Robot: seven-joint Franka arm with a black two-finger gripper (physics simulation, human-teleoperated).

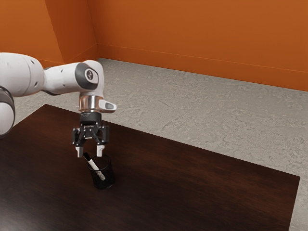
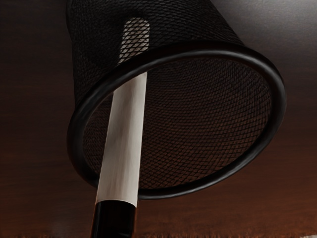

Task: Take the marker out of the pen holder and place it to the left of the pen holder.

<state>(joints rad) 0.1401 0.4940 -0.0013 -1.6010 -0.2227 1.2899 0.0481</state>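
Exterior view, lower left: jaws stood open. White marker (image 2: 124, 134) slanted in the round, black mesh pen holder (image 2: 278, 94), its dark cap (image 2: 115, 219) perhaps touching one jaw.

- Arm casing (image 1: 19, 74): white, smooth, rounded, at the exterior view's left; a dark grey band curves along the lower section at the frame's edge.
- Joint cap (image 1: 90, 75): dark grey, round, with a pale marking, upper left of the frame.
- Collar (image 1: 89, 103): metallic, copper-tinted sheen.
- Side housing (image 1: 109, 105): white, blunt-ended, grey inset.
- Gripper (image 1: 90, 152): black, angular linkages, small pale lettering above, whitish blocky tips.
- Lettering: too small to read.
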